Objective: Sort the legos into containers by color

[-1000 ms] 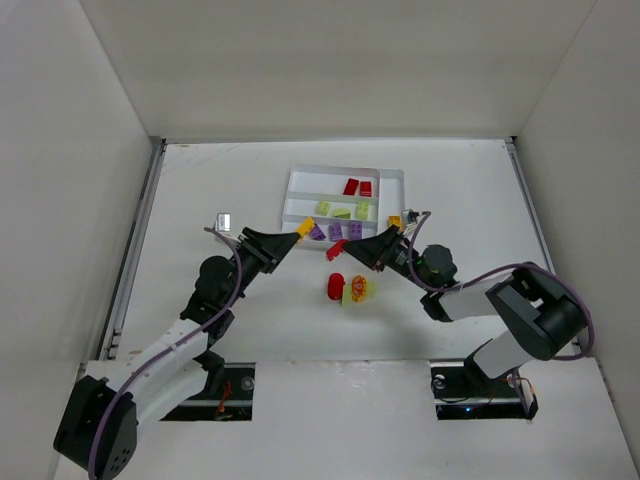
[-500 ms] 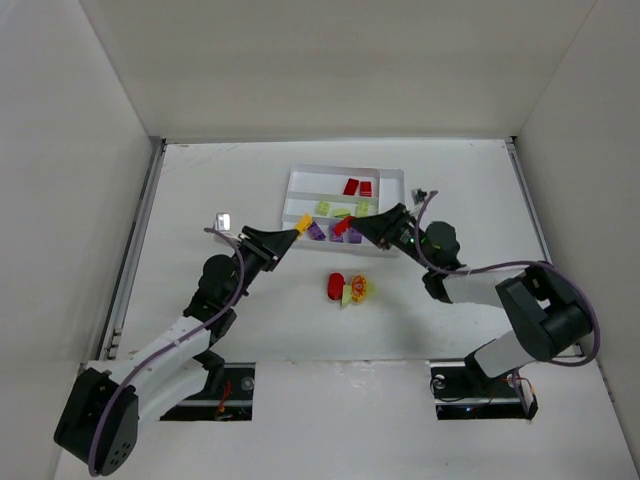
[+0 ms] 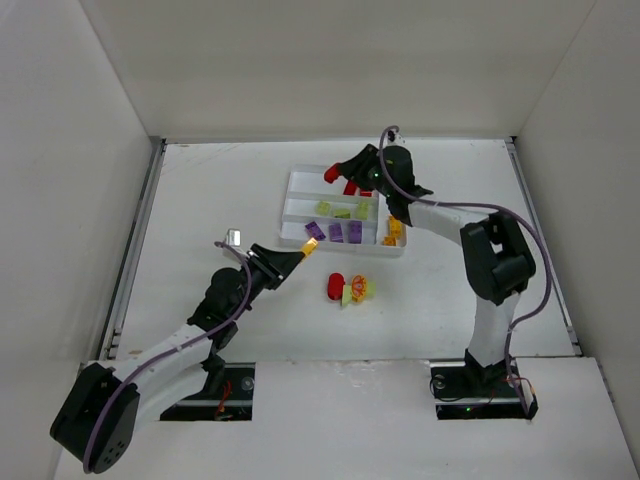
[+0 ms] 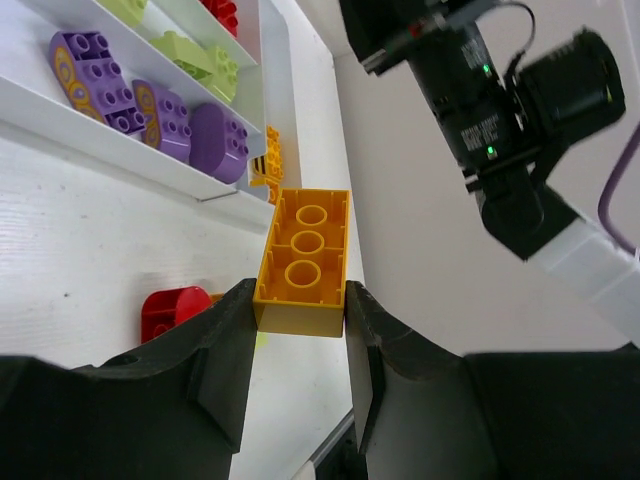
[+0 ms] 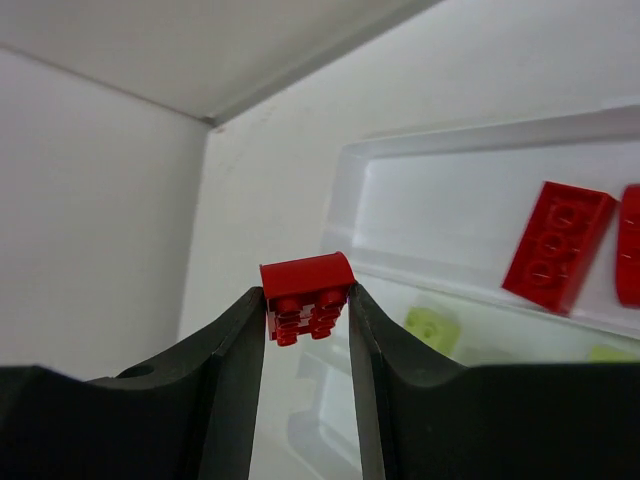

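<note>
The top camera is looking steeply down over the whole table (image 3: 200, 200). Each wrist camera is peering close along its own fingers (image 4: 215, 370), and all three views are sharing the white tray (image 3: 292, 182).

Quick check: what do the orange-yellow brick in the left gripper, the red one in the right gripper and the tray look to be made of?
Orange-yellow brick: hard moulded plastic with a smooth semi-gloss finish, going by its crisp round tubes and even colour.
Red brick: likely the same plastic, with sharp studs and a soft sheen.
Tray: looks like thin white plastic, slightly glossy, with thin walls, though I cannot be sure.
</note>
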`<state>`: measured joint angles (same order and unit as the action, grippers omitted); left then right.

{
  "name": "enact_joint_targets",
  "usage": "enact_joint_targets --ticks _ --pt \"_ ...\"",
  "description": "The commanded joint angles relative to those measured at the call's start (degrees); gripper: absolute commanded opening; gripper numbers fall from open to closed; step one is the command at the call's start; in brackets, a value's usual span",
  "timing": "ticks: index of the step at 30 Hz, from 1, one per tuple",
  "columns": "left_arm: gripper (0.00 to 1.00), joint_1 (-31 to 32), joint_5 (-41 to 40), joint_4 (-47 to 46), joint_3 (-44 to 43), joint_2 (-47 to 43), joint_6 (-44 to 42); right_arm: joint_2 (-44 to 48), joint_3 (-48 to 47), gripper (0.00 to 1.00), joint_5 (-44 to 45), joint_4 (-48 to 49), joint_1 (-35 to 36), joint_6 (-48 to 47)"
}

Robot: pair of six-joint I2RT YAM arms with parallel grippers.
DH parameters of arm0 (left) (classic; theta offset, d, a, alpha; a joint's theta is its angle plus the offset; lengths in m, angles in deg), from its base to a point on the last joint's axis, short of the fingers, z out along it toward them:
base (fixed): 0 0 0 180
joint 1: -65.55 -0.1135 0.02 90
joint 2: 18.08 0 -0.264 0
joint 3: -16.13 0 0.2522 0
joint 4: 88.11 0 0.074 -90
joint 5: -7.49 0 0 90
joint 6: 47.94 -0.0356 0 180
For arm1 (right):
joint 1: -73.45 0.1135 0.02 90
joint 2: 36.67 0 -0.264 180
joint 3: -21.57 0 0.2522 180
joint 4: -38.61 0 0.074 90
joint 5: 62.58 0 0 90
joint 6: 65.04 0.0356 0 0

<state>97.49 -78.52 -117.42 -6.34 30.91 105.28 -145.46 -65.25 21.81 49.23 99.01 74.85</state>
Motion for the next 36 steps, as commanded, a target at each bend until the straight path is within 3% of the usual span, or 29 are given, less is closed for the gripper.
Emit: enact_joint_targets --ticks 1,15,20,23,27,30,36 --pt "0.15 0.6 0.2 -3.9 1.4 -1.3 -1.8 -3.9 -7.7 0.38 4.9 -11.9 0.0 -3.7" --pt "0.15 1.3 0.8 -4.2 3.3 -1.4 -2.4 -15.4 -23.1 0.40 9.9 -21.8 1.0 -2.0" --pt "0.15 1.8 0.8 -3.5 2.8 -1.8 -2.6 -15.0 -23.3 0.54 9.7 -22.1 1.4 -1.5" --pt "0.15 2.2 0.3 -2.7 1.4 -0.7 -2.9 -12.9 -21.3 0.57 9.1 -21.7 1.6 -1.9" --pt "0.15 4.0 -0.7 0.1 -3.0 2.6 -4.9 -4.2 -12.2 0.58 8.9 -17.5 1.3 -2.7" --pt "0.15 6.8 -2.3 2.4 -8.2 6.2 -8.0 7.6 2.1 0.54 9.7 -10.4 0.8 -4.9" --pt "0.15 14.5 -8.7 7.3 -22.3 18.8 -14.6 29.0 26.4 0.20 17.0 -6.2 -1.2 -8.8"
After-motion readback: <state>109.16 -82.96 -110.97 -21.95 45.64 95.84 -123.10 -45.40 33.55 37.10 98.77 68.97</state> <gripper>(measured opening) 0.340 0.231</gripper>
